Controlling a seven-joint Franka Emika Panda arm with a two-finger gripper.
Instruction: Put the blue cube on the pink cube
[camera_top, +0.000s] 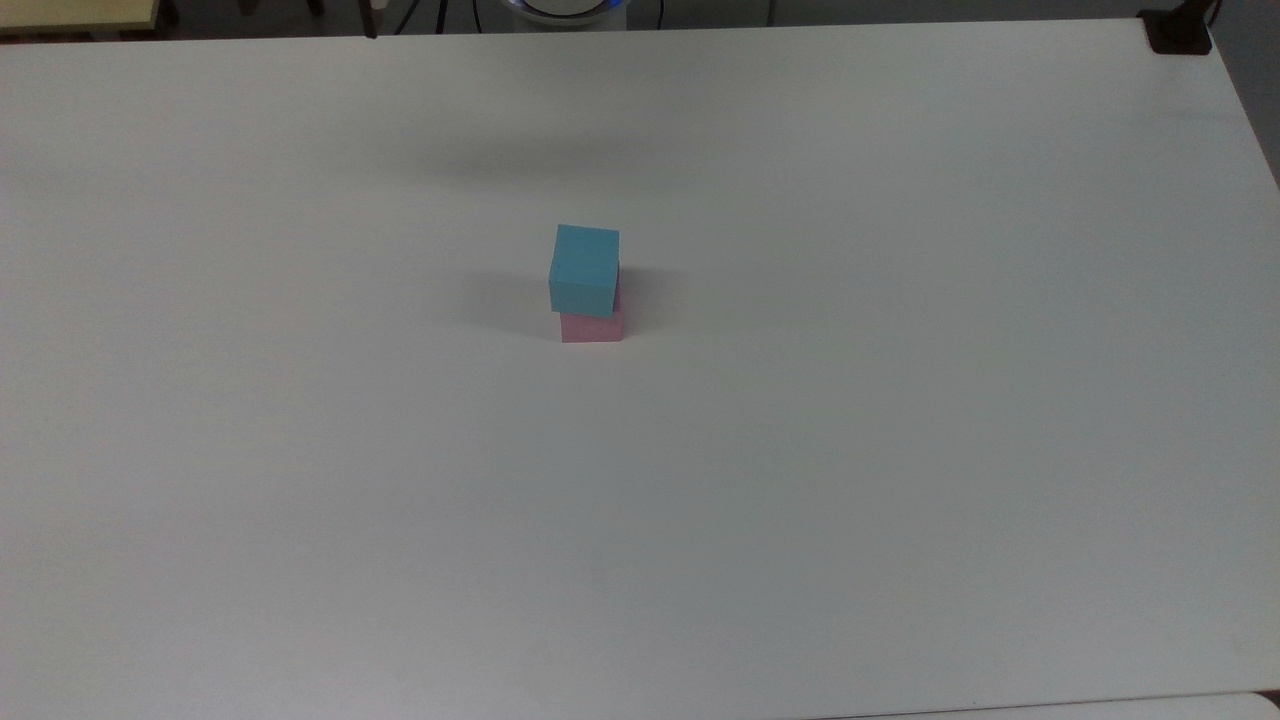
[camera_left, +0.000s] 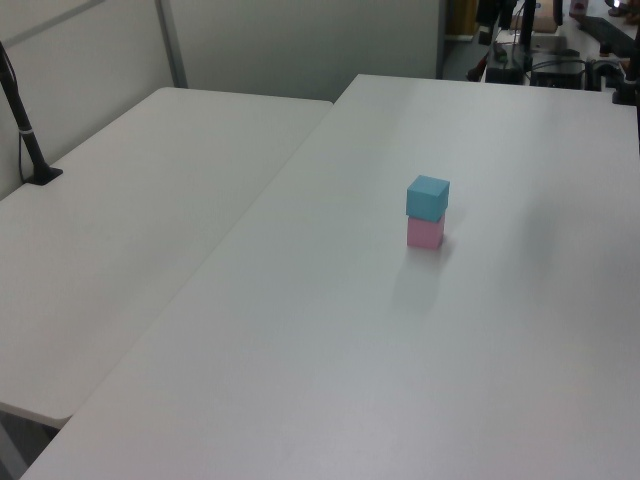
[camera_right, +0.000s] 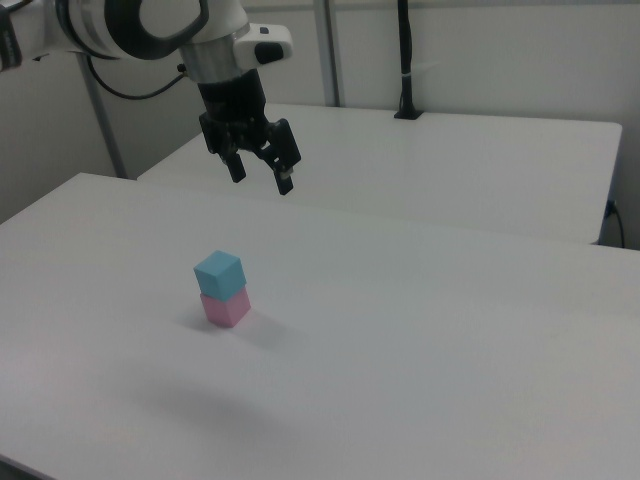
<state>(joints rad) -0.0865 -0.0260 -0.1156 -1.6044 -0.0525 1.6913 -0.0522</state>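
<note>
The blue cube (camera_top: 585, 266) (camera_left: 428, 197) (camera_right: 220, 273) rests on top of the pink cube (camera_top: 592, 326) (camera_left: 425, 233) (camera_right: 226, 308), slightly offset, near the middle of the white table (camera_top: 800, 450). In the right view my gripper (camera_right: 261, 178) hangs open and empty high above the table, up and to the right of the stack, touching neither cube. A faint shadow of the arm lies on the table beyond the stack in the top view.
A second white table (camera_left: 130, 230) adjoins on the left view's left, with a black post (camera_left: 25, 125) clamped at its edge. Another black clamp (camera_top: 1178, 30) sits at the top view's far right corner. Cables and equipment (camera_left: 560, 60) stand past the far edge.
</note>
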